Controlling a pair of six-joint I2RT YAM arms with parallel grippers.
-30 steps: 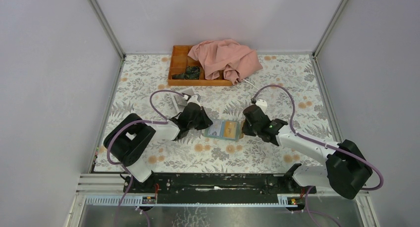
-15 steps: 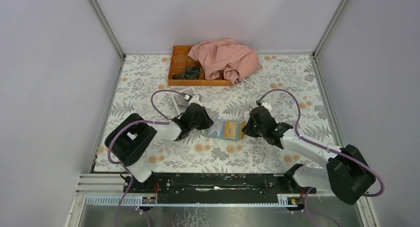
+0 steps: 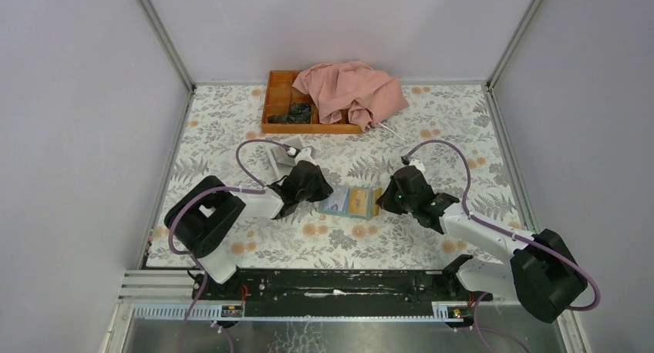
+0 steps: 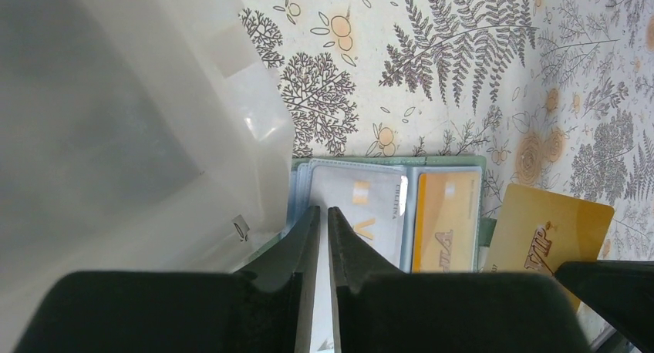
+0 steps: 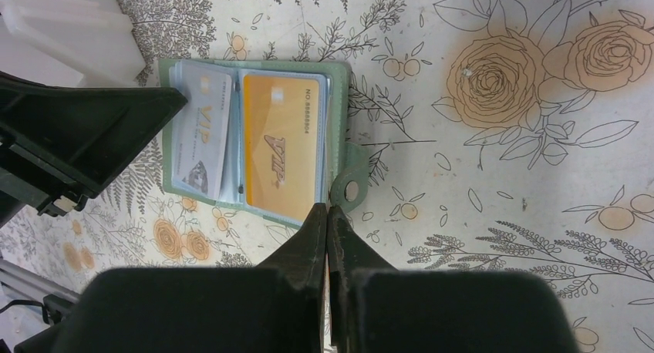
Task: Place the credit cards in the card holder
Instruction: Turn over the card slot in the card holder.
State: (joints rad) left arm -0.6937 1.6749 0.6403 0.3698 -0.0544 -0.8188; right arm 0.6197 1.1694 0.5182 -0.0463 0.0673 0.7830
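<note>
The card holder (image 3: 348, 202) lies open on the flowered cloth, its grey-green rim (image 4: 432, 161) and snap tab (image 5: 351, 187) showing. A pale card (image 4: 362, 203) (image 5: 202, 133) fills its left page and an orange card (image 4: 447, 218) (image 5: 281, 145) its right page. My left gripper (image 3: 322, 195) (image 4: 321, 209) points down at the left page, shut to a thin slit, with nothing clearly pinched. My right gripper (image 3: 383, 201) (image 5: 328, 206) is shut at the holder's right edge. A gold credit card (image 4: 551, 226) slants up from that gripper and appears to be held in it.
A translucent white box (image 3: 281, 159) (image 4: 116, 122) stands close behind the left gripper. At the back, an orange wooden tray (image 3: 279, 99) holds dark items, with a pink cloth (image 3: 351, 91) heaped over its right side. Grey walls close in the table.
The right wrist has edged slightly to the right and the left gripper has nudged a little toward the holder. The holder has not moved.
</note>
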